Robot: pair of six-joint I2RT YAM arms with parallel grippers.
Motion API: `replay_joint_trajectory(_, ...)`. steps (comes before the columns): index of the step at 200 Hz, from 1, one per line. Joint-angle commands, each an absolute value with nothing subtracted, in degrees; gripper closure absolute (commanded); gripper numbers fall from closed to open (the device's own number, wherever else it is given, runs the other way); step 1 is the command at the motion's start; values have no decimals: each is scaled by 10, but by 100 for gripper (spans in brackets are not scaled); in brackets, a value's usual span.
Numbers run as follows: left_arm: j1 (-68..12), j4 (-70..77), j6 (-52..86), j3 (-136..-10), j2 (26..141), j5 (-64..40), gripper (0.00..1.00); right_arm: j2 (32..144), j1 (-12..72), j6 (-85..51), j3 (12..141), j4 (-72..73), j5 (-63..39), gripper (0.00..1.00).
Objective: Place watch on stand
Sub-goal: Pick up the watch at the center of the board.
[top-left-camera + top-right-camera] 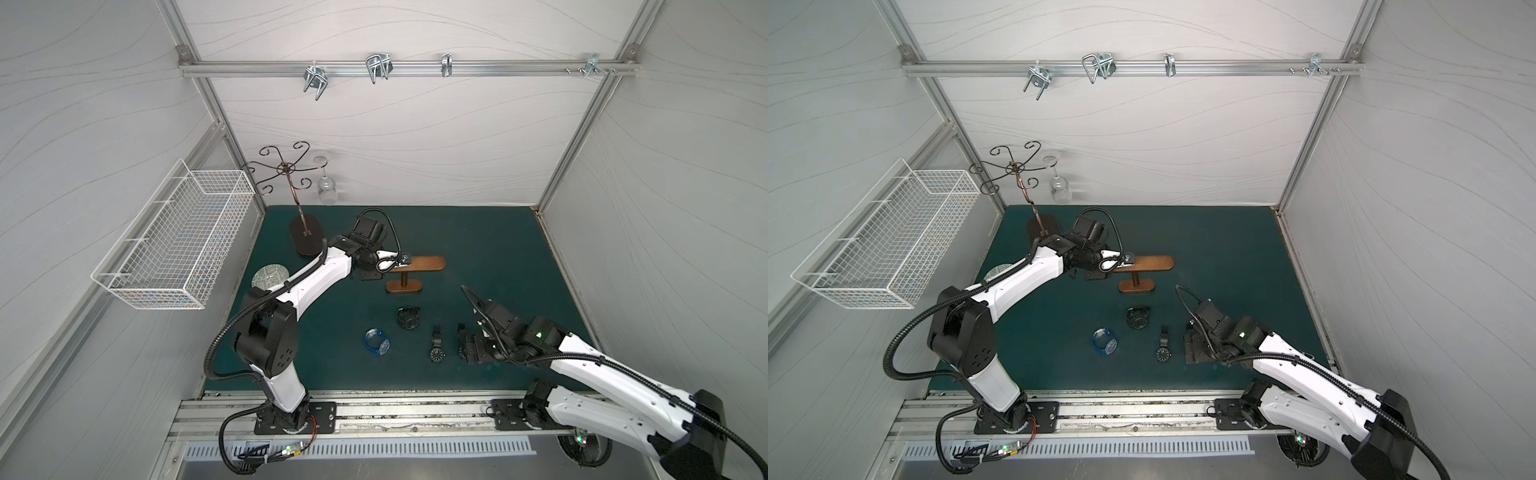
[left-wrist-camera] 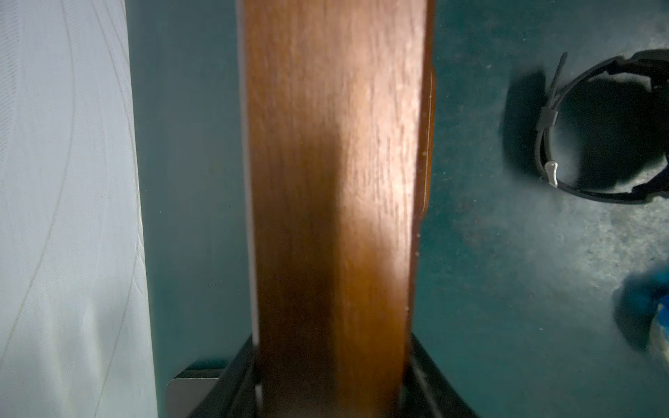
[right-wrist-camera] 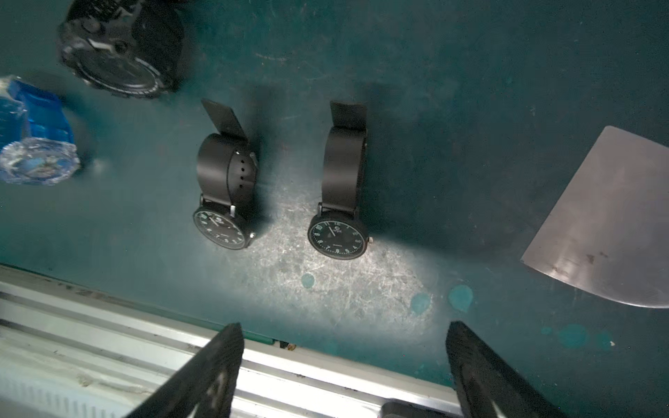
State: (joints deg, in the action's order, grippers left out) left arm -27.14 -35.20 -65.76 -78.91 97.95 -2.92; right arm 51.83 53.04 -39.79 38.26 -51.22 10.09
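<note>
Left hand (image 1: 402,261), partly open, straddles one end of the stand's (image 1: 428,264) crossbar; whether it grips anything is unclear. Right hand (image 3: 344,369), wide open and empty, hovers above a slim black watch (image 3: 338,217) lying before the stand on the scuffed green tabletop (image 1: 498,249). White walls (image 1: 395,137) surround.

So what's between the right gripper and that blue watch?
A thin black watch lies between the blue watch and the right gripper. Both top views show it.
</note>
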Motion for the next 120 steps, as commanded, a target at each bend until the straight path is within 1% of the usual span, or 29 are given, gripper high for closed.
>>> replay_joint_trajectory(1, -270, -346, -658, -785, 980, -44, 49, 527, 557, -438, 377, -482, 163, 10)
replay_joint_trajectory(45, -270, -351, -665, -797, 982, -50, 49, 561, 558, -438, 353, -440, 166, 10)
replay_joint_trajectory(56, -271, -354, -667, -795, 981, -50, 49, 570, 558, -437, 347, -428, 167, 12)
replay_joint_trajectory(75, -271, -357, -671, -790, 978, -51, 49, 591, 557, -431, 346, -409, 161, 18)
replay_joint_trajectory(120, -276, -360, -676, -786, 981, -51, 49, 611, 557, -423, 344, -387, 144, 22)
